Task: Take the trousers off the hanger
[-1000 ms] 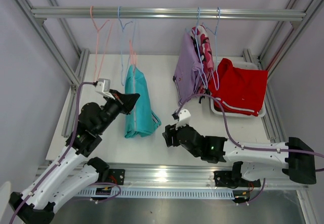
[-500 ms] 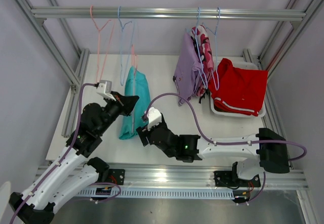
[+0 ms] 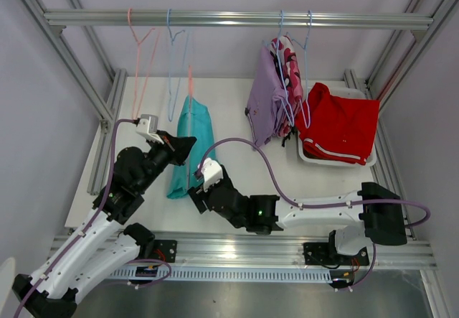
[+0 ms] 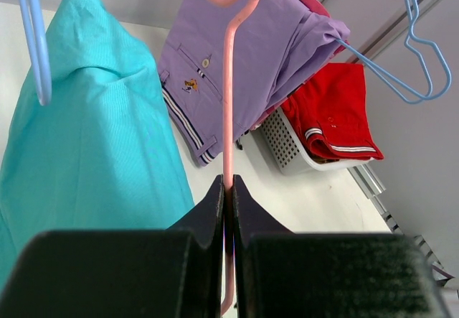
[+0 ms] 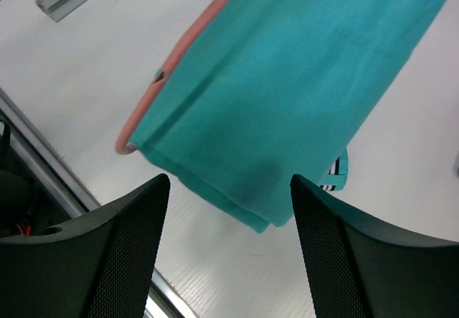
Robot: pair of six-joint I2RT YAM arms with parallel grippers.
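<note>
Your left gripper point(image 4: 227, 189) stays pinched on the pink hanger point(image 4: 228, 103) wire, at the upper left edge of the teal trousers point(image 3: 195, 135). Since a second ago their lower end has swung left. Your right gripper point(image 5: 229, 181) has crossed from their right side to just below that end, jaws spread, gripping nothing. To the right of them hang the lilac trousers point(image 3: 262, 103) and camouflage trousers point(image 3: 290, 63). Farthest right, the red trousers point(image 3: 344, 120) lie in the white basket point(image 3: 315, 161). You have four pairs, two pink hangers and three blue hangers point(image 3: 174, 52).
</note>
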